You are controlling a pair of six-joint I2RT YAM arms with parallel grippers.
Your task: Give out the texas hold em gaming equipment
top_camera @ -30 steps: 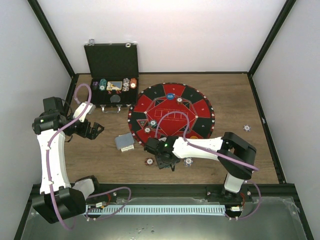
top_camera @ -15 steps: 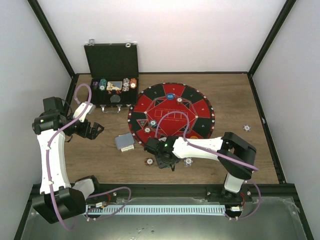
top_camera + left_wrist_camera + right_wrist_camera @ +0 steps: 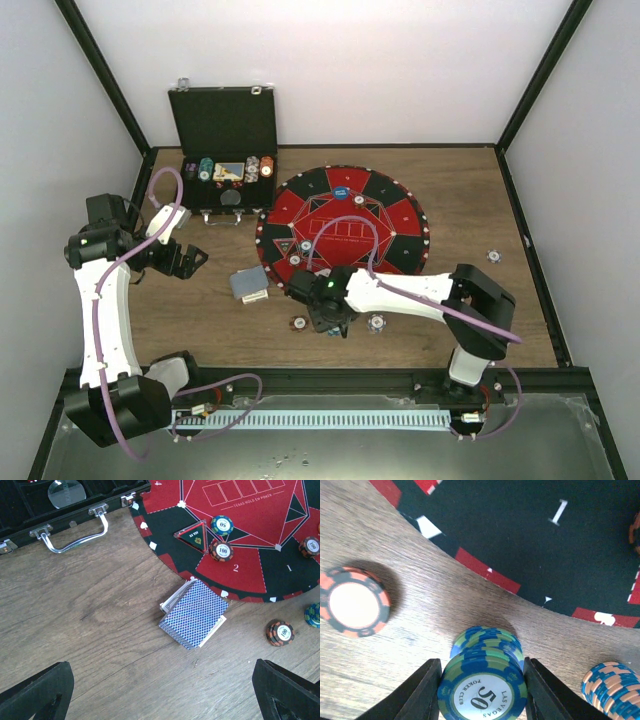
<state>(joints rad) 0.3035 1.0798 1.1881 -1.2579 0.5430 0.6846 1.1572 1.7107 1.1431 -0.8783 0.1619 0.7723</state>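
Note:
My right gripper (image 3: 330, 318) (image 3: 484, 680) is shut on teal poker chips (image 3: 482, 687) marked 50, just off the mat's near edge. More teal chips (image 3: 487, 639) sit offset beneath them on the wood. A brown-red chip (image 3: 354, 601) (image 3: 298, 323) lies to the left and a peach-and-blue chip stack (image 3: 612, 690) (image 3: 376, 323) to the right. The blue-backed deck of cards (image 3: 194, 612) (image 3: 250, 284) rests left of the mat. My left gripper (image 3: 185, 258) (image 3: 162, 700) hangs open above bare wood, short of the deck. A blue button (image 3: 341, 192) and several chips (image 3: 221, 550) lie on the mat.
The round red-and-black mat (image 3: 385, 215) (image 3: 240, 575) fills the table's middle. An open black case (image 3: 225, 120) with chips in its tray stands at the back left, its handle (image 3: 75, 530) facing the deck. One chip (image 3: 493, 256) lies alone at the right.
My right gripper's jaws have closed onto the teal chips and the gripper has shifted slightly toward the mat. The left arm has not moved.

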